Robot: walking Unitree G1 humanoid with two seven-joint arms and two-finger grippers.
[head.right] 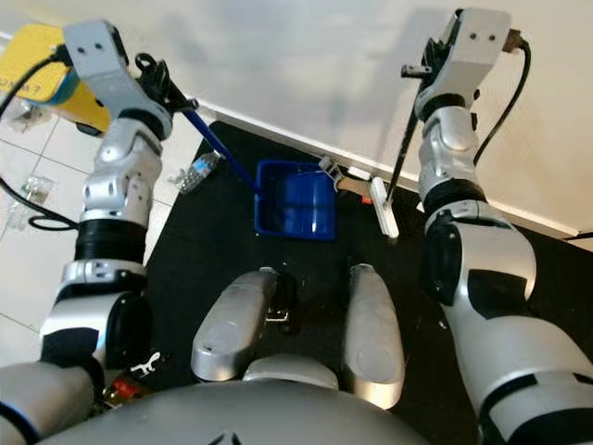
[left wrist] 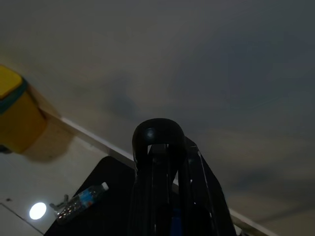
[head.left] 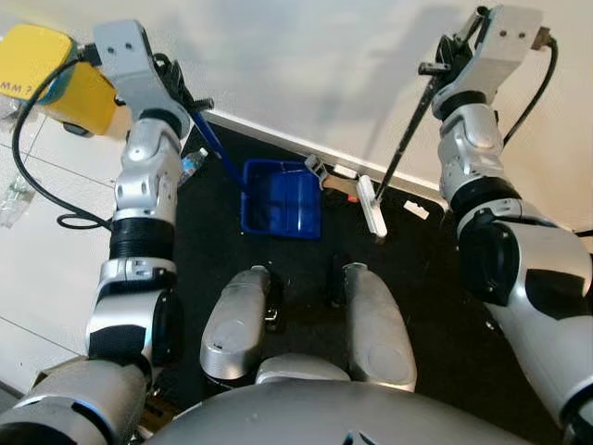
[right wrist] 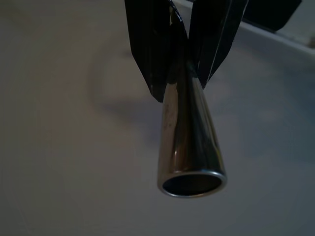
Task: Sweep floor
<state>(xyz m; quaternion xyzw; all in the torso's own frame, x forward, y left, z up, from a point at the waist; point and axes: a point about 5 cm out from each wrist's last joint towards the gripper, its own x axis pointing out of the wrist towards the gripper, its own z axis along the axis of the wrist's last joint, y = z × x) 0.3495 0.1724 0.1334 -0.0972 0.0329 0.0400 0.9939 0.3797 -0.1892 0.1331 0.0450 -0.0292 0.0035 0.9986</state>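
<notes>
The left claw (head.right: 165,85) pinches the blue dustpan (head.left: 281,197) handle, while the right claw (head.left: 451,51) is clamped around the broom (head.left: 372,206) pole.

The yellow container (head.left: 42,79) is running off the picture's edge, well left of the blue dustpan (head.left: 281,197), and the left arm is covering part of it. The small bits of litter (head.left: 338,176) lying just right of the dustpan are too small to identify — white and brown scraps. In the left wrist view, the label on the plastic bottle (left wrist: 78,201) is showing too small and dim to read.
</notes>
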